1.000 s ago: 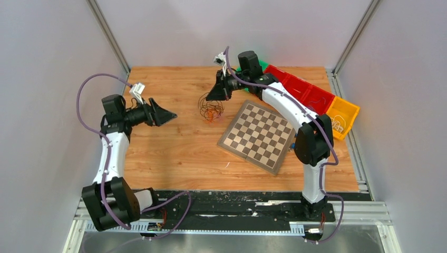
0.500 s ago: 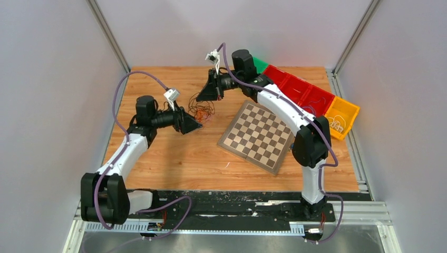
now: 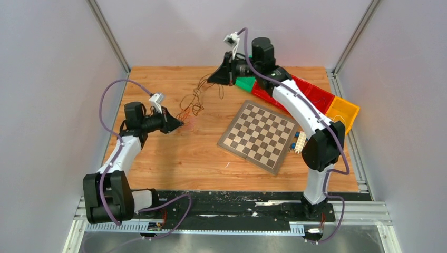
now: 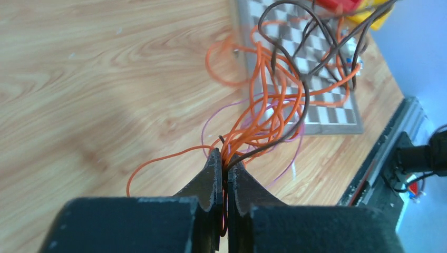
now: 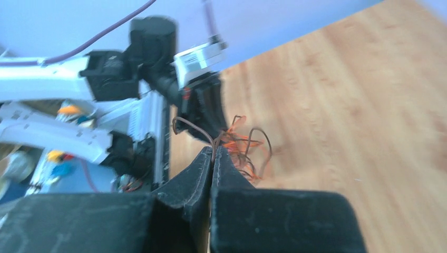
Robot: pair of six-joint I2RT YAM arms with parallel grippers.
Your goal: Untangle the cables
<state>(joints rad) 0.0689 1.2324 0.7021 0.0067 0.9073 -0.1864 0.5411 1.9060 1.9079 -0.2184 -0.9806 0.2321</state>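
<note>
Top view: left gripper (image 3: 178,125) sits low over the table (image 3: 174,158), left of centre, jaws pinched together on the near-left end of the cables (image 3: 193,101). The right gripper (image 3: 212,80) is up by the far edge, likewise closed on the far end of the same bundle. Cables hang in a loose slanting line btwn the two tips, mostly dark strands w/ thin orange ones near the left tip, loops sagging mid-way; can't tell if those loops touch the wood. Chessboard (image 3: 258,136) lies flat, turned at an angle, right of the cables & apart from them. A row of bins (image 3: 316,97) (green, red, yellow) runs along the far-right side by the right arm. Left wrist view: left gripper (image 4: 225,166) has its fingers almost meeting, w/ several orange wires + a dark one clamped in the slit. The cables (image 4: 263,113) fan out from the tips up toward the chessboard (image 4: 329,105), a thin purple strand mixed in. One orange loop trails off left over the table (image 4: 79,79). Right wrist view (blurry): right gripper (image 5: 213,153) is closed, w/ a dark strand coming out at its tip. The cables (image 5: 240,142) bunch just past it, next to the left gripper (image 5: 205,113), which faces the cam. Table (image 5: 342,105) fills the right side.
</note>
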